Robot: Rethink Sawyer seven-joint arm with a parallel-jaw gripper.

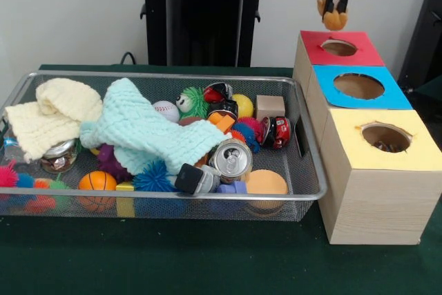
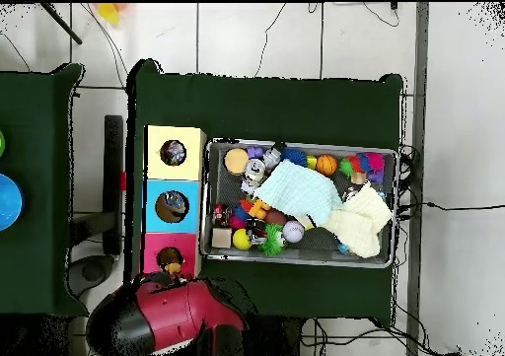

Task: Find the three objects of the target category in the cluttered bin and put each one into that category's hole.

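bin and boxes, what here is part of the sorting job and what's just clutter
In the job:
claw, shut on an orange object
red-topped box's hole
wire bin

Lying about:
teal cloth
cream cloth
drink can
baseball
small basketball

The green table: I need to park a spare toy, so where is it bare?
Bare green cloth runs in front of the wire mesh bin and the yellow-topped wooden box. The bin itself is crowded with toys, cloths and a silver drink can.
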